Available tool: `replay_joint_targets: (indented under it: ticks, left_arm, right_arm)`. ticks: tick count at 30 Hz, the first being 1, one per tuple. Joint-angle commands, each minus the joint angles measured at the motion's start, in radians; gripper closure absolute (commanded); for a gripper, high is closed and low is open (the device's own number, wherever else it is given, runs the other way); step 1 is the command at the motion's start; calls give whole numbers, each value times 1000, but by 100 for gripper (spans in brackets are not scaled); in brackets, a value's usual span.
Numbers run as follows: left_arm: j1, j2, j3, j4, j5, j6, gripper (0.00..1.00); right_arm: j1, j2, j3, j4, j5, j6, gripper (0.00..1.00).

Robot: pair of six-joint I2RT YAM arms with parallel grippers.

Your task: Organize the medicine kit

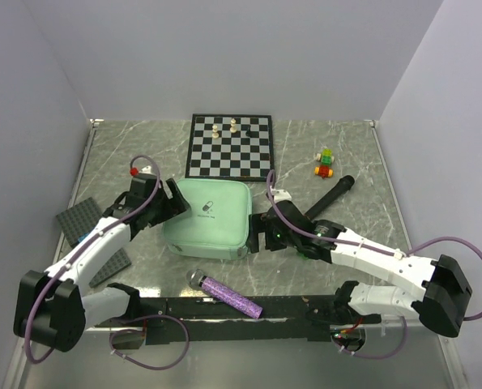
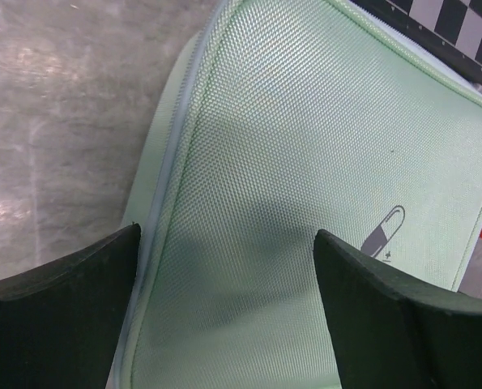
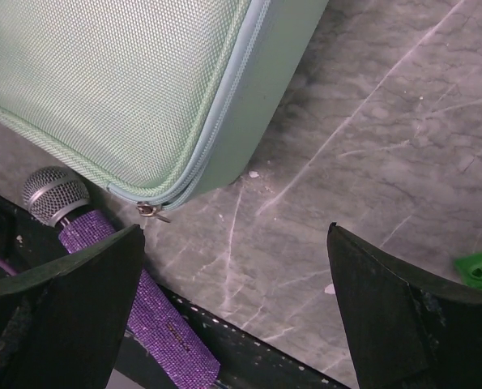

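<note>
1. Medicine kit (image 1: pixel 208 217): one mint-green soft case lying flat mid-worktop, between your two arms. The lid is down and the pill logo (image 2: pixel 382 231) faces up. Its far edge sits just beside the chessboard.
2. Zip: it runs round the kit's rim. The right wrist view shows you the metal pull (image 3: pixel 151 211) at the near corner, which points towards the microphone.
3. Left gripper (image 2: pixel 228 243): your jaws are spread wide and hold nothing. They are poised over the lid's left part, with one finger (image 2: pixel 70 300) at the kit's left edge. You cannot tell whether it touches the fabric.
4. Right gripper (image 3: pixel 236 235): your jaws are spread wide and empty. They hang over bare worktop just beside the kit's near right corner, with no visible contact.
5. Worktop (image 1: pixel 362 203): grey marbled surface carrying all the items.
6. Chessboard (image 1: pixel 228 146): black and white, at the far centre, with a few small pieces (image 1: pixel 224 127) on its far rows.
7. Microphone (image 1: pixel 227 295): purple glitter body and silver mesh head, lying near the front edge just in front of the kit.
8. Black cylinder (image 1: pixel 331 194): lying on a slant, right of the kit.
9. Coloured bricks (image 1: pixel 326 162): small stack, right of the chessboard.
10. Studded plates (image 1: pixel 78 219): dark grey, at the left edge, partly under your left arm.
</note>
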Motion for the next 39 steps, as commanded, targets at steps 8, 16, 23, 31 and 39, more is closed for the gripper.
replay_joint_targets:
  ticks: [8, 16, 23, 31, 39]
  left_arm:
    - [0, -64, 34, 95, 170, 87, 10]
    - [0, -193, 153, -76, -120, 70, 7]
    - [0, -164, 138, 55, 240, 27, 10]
    - [-24, -29, -15, 209, 389, -39, 14]
    - [-26, 22, -29, 138, 284, 10, 15]
  right_arm:
    - [14, -30, 10, 19, 4, -22, 0]
    - [169, 86, 137, -75, 154, -42, 0]
    - [232, 215, 214, -167, 231, -28, 3]
    - [233, 355, 274, -231, 300, 36, 6]
    - [232, 282, 242, -424, 483, 184, 7]
